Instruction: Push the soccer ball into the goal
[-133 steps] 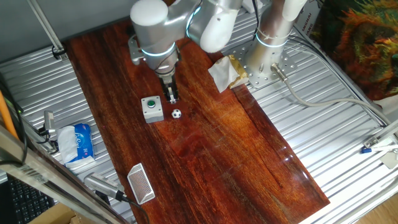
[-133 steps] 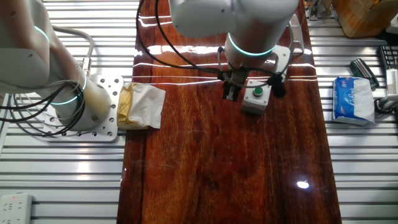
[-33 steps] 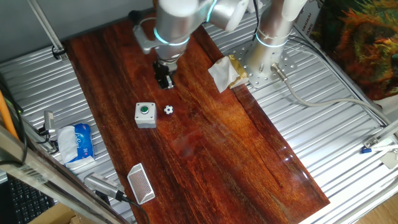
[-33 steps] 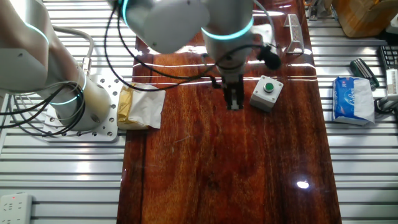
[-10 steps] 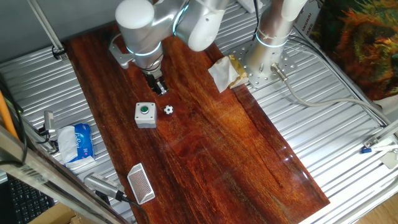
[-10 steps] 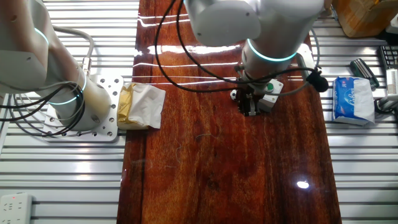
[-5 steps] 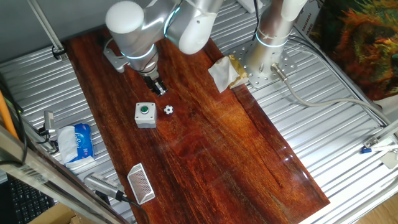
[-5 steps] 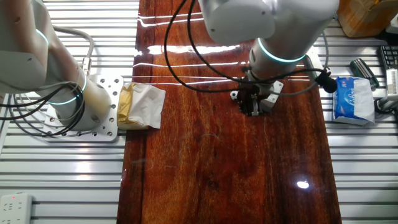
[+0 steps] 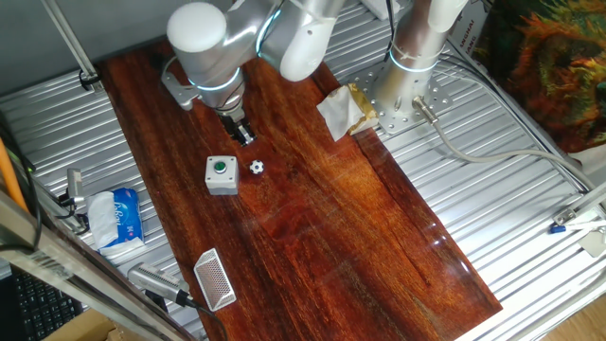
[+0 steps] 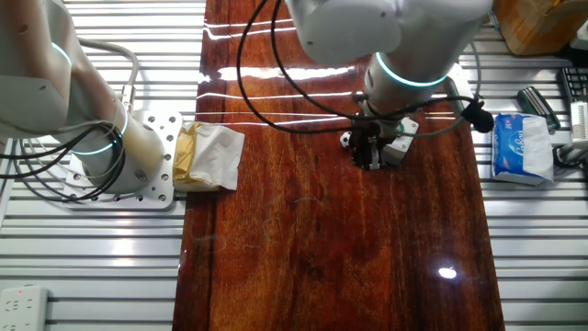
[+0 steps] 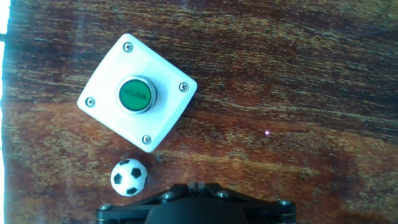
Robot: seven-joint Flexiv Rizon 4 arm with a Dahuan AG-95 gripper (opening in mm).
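arm bent low, gripper [image 9: 244, 134] pointing down, fingers together

Gripper [image 11: 198, 205] cut off by hand view's lower edge (fingertips unseen, closure undeterminable). Button box [image 10: 398, 147] largely hidden behind arm in other fixed view.

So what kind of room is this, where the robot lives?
Probably a robot lab or workshop, not a home. A white robot arm is bolted onto a ribbed metal bench with loose cables around, and a dark wooden board holds test toys: a tiny black-and-white soccer ball and a grey box with a green button.
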